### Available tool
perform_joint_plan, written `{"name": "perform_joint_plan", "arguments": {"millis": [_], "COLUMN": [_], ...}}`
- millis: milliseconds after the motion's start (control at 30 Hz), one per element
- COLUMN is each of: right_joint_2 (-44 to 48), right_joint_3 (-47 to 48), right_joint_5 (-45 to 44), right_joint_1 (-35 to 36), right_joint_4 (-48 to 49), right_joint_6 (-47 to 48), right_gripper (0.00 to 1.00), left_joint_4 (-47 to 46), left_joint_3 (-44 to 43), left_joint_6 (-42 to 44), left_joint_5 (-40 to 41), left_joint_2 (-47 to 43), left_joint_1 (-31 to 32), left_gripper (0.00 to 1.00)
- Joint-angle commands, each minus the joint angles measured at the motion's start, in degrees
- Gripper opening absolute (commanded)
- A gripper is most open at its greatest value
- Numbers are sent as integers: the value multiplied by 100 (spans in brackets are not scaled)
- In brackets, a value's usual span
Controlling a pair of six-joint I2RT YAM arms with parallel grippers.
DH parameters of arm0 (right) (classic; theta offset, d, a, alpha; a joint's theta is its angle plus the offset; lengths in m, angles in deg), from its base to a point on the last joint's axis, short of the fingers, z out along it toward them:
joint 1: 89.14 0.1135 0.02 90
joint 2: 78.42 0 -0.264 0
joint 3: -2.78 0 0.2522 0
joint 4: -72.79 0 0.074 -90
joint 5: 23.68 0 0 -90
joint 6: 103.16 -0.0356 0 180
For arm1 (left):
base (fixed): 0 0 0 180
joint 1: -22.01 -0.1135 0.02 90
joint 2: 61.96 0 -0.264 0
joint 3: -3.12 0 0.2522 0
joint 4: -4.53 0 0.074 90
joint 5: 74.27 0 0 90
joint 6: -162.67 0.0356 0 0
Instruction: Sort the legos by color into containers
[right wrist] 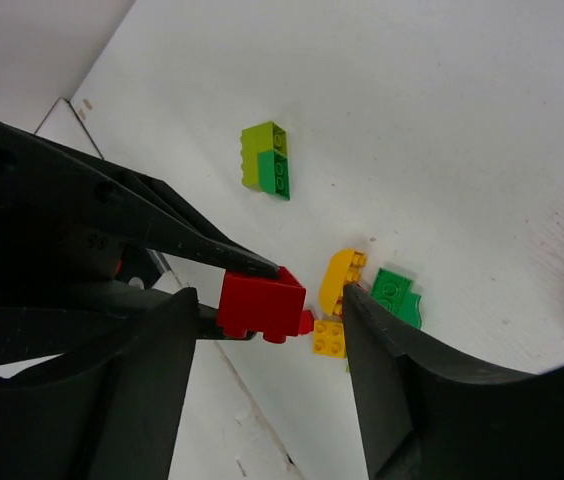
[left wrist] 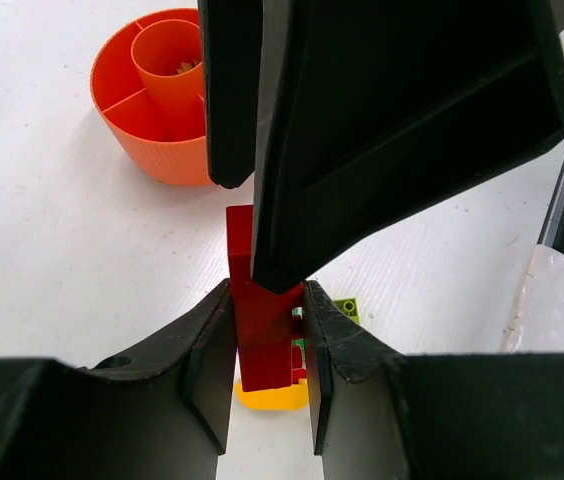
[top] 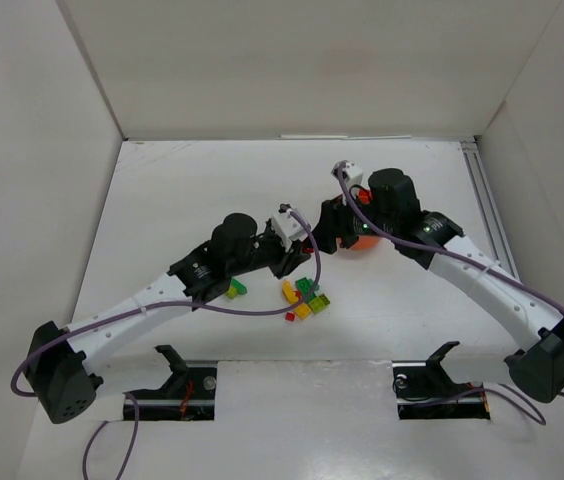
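Legos (top: 305, 298) on table (top: 192, 190), dish (left wrist: 157, 155) behind them.

A flat white tabletop (top: 212, 180) spreads across the middle of the scene. Plain white panel walls (top: 302, 60) stand along its left, far and right sides. A silvery metal rail (top: 483, 200) runs along the tabletop's right edge, at the foot of the right wall.

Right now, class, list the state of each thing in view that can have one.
Left claw: shut on red brick.
Right claw: open, straddling it.
Red brick: held, not yet sorted.
Orange dish: upright.
Lime and green bricks: touching, loose on table.
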Motion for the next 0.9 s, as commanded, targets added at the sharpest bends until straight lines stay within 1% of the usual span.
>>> {"name": "perform_joint_plan", "arguments": {"millis": [0,67,300,333,367,400,467,500,600,700,733,767,800,867], "right_joint_2": [-26,-87,-193,-193,-245,-246,-246,-246,-193,-193,-141,-140,-140,-70], "right_joint_3": [280,280,280,280,280,280,280,280,280,280,280,280,341,394], "right_joint_5": [-56,-56,49,119,120,120,120,120,173,234,234,182,51,-99], "right_joint_1": [71,71,71,71,71,71,71,71,71,71,71,10,9,-70], "right_joint_4": [279,279,279,279,348,349,402,402,463,463,463,463,463,341], "right_joint_6": [-117,-117,-117,-117,-117,-117,-117,-117,-117,-117,-117,-117,-117,14], "right_gripper": [63,63,63,58,39,31,23,15,0,0,0,0,0,0], "left_joint_4": [-140,-140,-254,-254,-254,-254,-254,-306,-359,-360,-360,-360,-360,-307], "left_joint_3": [-259,-259,-207,-207,-207,-207,-207,-207,-207,-207,-207,-207,-207,-207], "left_joint_6": [93,93,93,93,93,93,93,93,93,41,40,-12,-12,-65], "left_joint_5": [69,131,183,183,183,183,244,245,306,359,359,359,359,359], "left_joint_2": [-258,-258,-372,-372,-372,-372,-372,-372,-319,-319,-319,-319,-319,-319], "left_joint_1": [37,37,37,37,37,37,37,37,37,37,37,37,37,37], "left_gripper": [10,8,8,8,8,8,8,8,8,14,17,46,61,71]}}
